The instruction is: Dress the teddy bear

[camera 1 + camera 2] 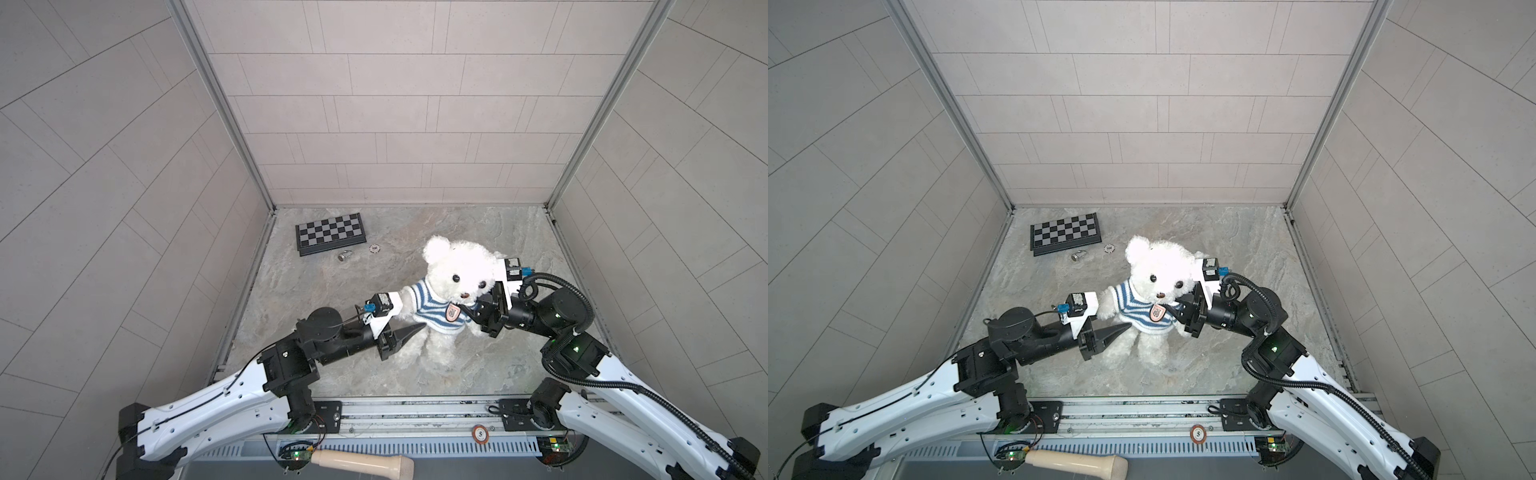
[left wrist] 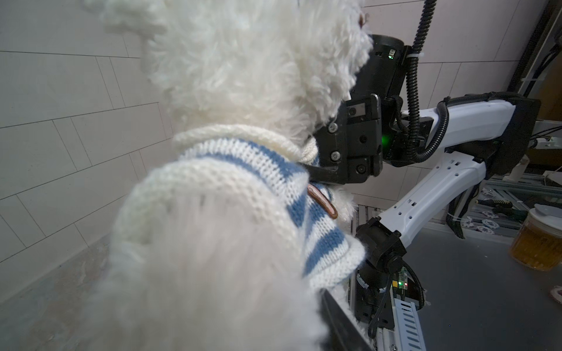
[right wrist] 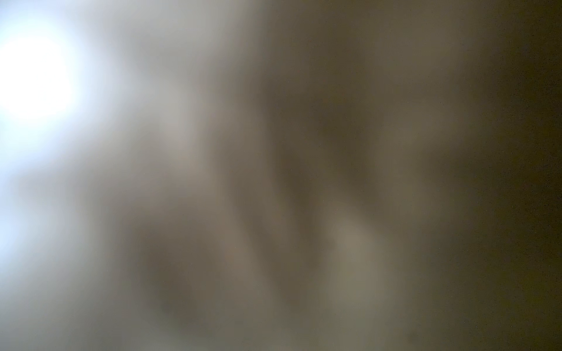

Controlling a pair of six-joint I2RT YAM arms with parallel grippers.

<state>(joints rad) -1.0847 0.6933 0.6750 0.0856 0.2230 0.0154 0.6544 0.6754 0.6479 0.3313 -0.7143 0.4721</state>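
Observation:
The white teddy bear point(image 1: 455, 270) point(image 1: 1158, 270) stands upright in the middle of the stone floor, wearing a blue-and-white striped shirt point(image 1: 432, 309) point(image 1: 1138, 309) with a small badge. My left gripper point(image 1: 415, 321) point(image 1: 1121, 321) is beside the bear's outstretched arm point(image 2: 197, 273). One dark finger point(image 2: 337, 319) shows beside the fur; the second is hidden. My right gripper point(image 1: 478, 309) point(image 1: 1180, 309) point(image 2: 314, 170) is pinched on the shirt's collar at the bear's neck. The right wrist view is only a blur of fur.
A folded chessboard point(image 1: 331, 232) lies at the back left, with a poker chip point(image 1: 376, 248) and a small metal piece point(image 1: 344, 255) by it. Another chip point(image 1: 480, 434) sits on the front rail, a wooden handle point(image 1: 361, 461) below it. Walls close three sides.

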